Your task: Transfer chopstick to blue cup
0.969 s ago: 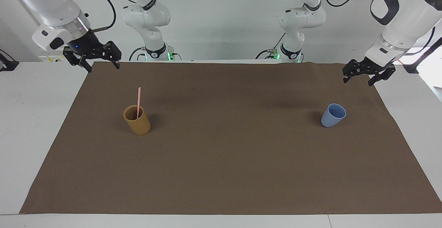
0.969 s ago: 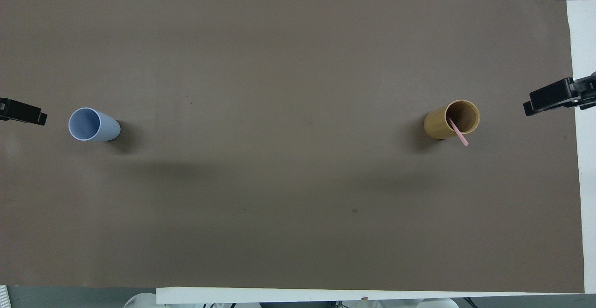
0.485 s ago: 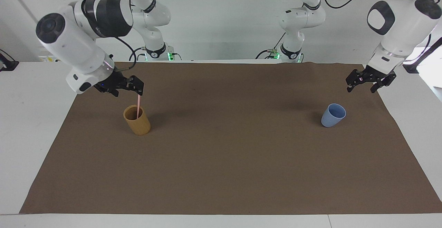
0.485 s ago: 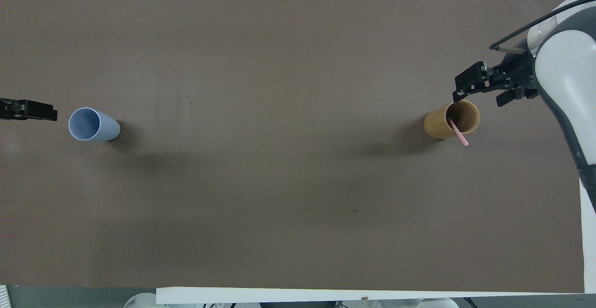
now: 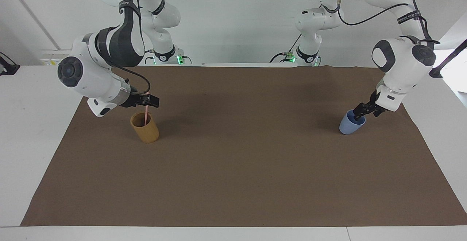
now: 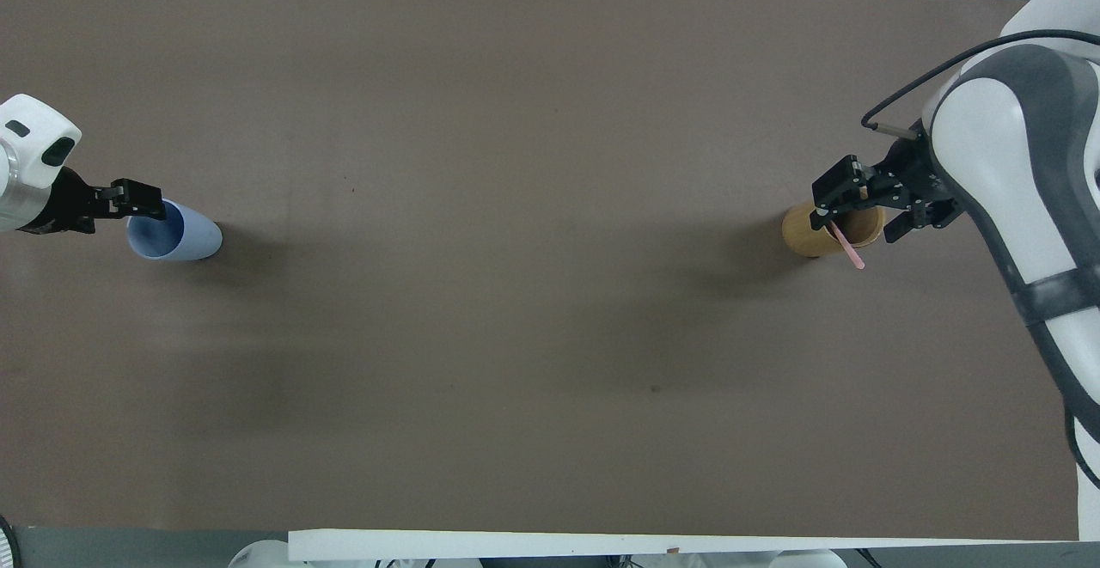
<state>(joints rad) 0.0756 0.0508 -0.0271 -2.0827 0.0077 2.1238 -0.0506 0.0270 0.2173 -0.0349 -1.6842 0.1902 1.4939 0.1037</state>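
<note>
Facing view, on my screen: the right hand [image 5: 145, 101] sits at the top of the chopstick [image 5: 146, 114], which stands in the tan cup [image 5: 145, 127] toward the right arm's end of the table [image 5: 22, 131], and its fingers are spread to either side of the stick, not pinching it. My left hand [image 5: 361, 111] is down at the rim of the blue cup [image 5: 350, 124], toward the left arm's end, fingers apart with one fingertip over the cup's mouth. Both cups stand upright on the brown mat [image 5: 233, 168].
</note>
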